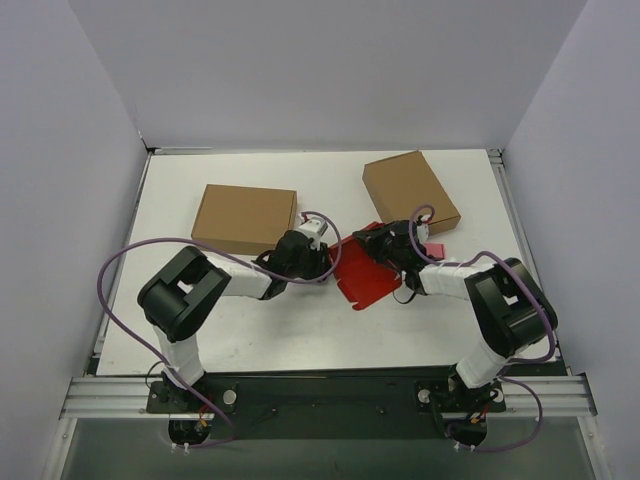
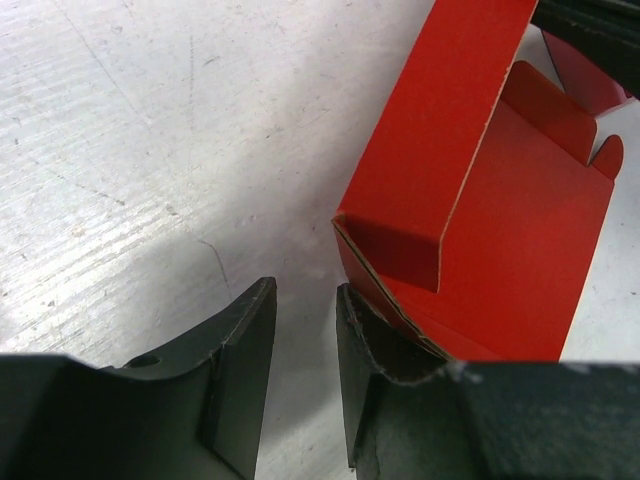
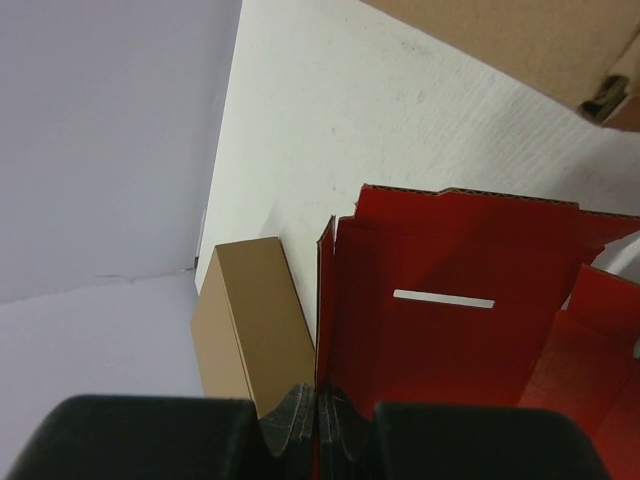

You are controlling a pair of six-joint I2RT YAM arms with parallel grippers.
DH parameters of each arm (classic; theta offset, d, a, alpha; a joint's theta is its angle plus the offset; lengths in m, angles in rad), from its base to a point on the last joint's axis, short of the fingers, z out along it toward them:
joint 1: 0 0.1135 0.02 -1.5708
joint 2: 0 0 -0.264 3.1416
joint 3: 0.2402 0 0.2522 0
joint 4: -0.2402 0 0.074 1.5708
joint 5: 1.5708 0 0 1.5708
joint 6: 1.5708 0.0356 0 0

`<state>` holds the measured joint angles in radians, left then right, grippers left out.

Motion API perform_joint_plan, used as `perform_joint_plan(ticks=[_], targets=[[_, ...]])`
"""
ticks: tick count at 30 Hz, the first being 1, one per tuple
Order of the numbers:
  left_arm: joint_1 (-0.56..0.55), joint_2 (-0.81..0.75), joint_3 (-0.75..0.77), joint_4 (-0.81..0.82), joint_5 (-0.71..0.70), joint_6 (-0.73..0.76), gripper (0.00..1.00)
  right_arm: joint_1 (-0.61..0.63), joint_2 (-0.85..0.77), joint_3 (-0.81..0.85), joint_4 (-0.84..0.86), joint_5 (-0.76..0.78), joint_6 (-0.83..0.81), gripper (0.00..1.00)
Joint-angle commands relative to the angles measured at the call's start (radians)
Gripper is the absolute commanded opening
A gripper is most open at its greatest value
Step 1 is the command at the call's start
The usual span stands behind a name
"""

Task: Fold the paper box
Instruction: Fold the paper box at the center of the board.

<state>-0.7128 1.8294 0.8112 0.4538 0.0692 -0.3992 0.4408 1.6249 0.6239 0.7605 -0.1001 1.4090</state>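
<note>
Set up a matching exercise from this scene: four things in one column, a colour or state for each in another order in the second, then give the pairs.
Column one:
1. paper box
2. left gripper
3. right gripper
4. left brown box

Column two:
A. jaws apart, nothing between them
B. brown, closed, lying flat
C. red, partly folded, walls raised
D. jaws clamped on the edge of a red wall

Pairs: 1-C, 2-A, 3-D, 4-B
</note>
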Motion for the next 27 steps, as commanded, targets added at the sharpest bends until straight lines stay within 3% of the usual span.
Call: perform_joint_plan(ticks=[1, 14, 21, 27], targets=[[-0.011, 0.022, 0.046, 0.052, 0.026, 0.011, 0.41, 0.001, -0.043, -0.019, 0.026, 0.003, -0.008, 0.00], [-0.011, -0.038, -0.067, 0.301, 0.155, 0.039, 0.40, 0.004, -0.054, -0.085, 0.189, -0.001, -0.045, 0.00], [-0.020, -0.065, -0.096, 0.367, 0.170, 0.039, 0.40, 0.006, -0.056, -0.144, 0.302, -0.007, -0.064, 0.00], [-0.028, -0.082, -0.110, 0.396, 0.182, 0.034, 0.40, 0.009, -0.063, -0.142, 0.303, -0.010, -0.067, 0.00]])
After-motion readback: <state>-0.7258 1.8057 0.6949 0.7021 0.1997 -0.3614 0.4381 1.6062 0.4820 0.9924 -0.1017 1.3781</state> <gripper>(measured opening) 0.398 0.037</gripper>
